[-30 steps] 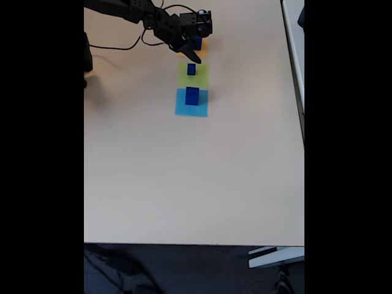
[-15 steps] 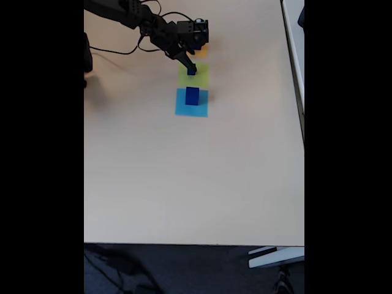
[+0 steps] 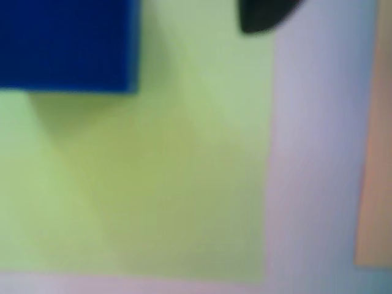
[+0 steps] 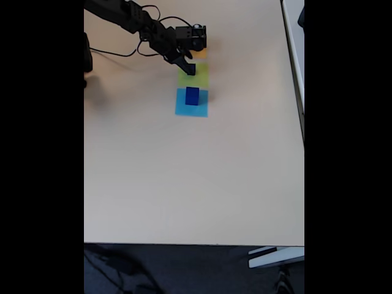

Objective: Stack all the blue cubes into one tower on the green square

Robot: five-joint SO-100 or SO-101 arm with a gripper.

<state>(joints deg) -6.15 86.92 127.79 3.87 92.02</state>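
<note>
Over the green square [image 4: 197, 76], the tool [image 4: 189, 68] points down.

We find no text, label, brand, number or sign that can be read in either view. The wrist view is blurred, and the fixed view is too small and coarse to show any lettering.
</note>
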